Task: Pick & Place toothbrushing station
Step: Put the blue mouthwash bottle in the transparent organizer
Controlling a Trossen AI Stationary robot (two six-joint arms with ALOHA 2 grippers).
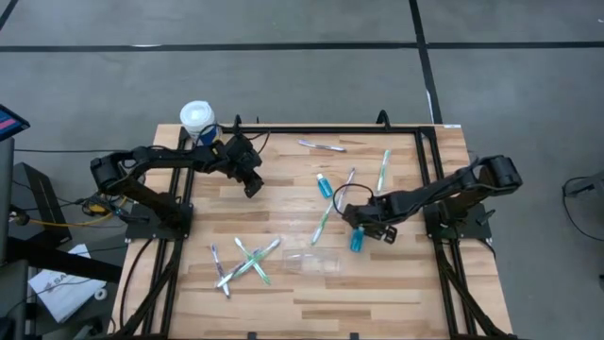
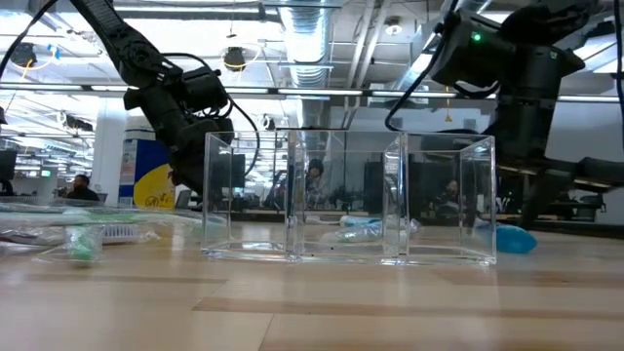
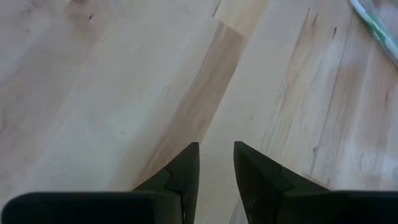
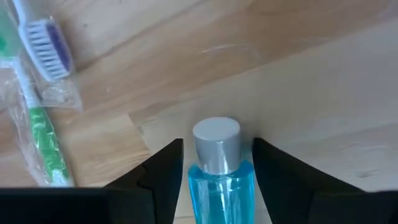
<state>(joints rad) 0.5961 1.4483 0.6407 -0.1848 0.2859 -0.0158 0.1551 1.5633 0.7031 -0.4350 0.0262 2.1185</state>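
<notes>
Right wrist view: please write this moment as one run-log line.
right gripper: fingers either side of blue bottle, on table | left gripper: open, empty, above bare table

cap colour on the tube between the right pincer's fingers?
Silver-grey cap on the small clear-blue tube; clearest in the right wrist view.

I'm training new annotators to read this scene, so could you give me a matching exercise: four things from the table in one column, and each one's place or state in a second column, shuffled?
Things:
1. blue tube with a silver cap
2. white-capped canister
3. left hand
4. clear container

Places or states:
a. by the far left corner of the table
b. open over bare wood, holding nothing
c. right at the right hand
d. standing closest to the low camera

Pairs: 1-c, 2-a, 3-b, 4-d
</notes>
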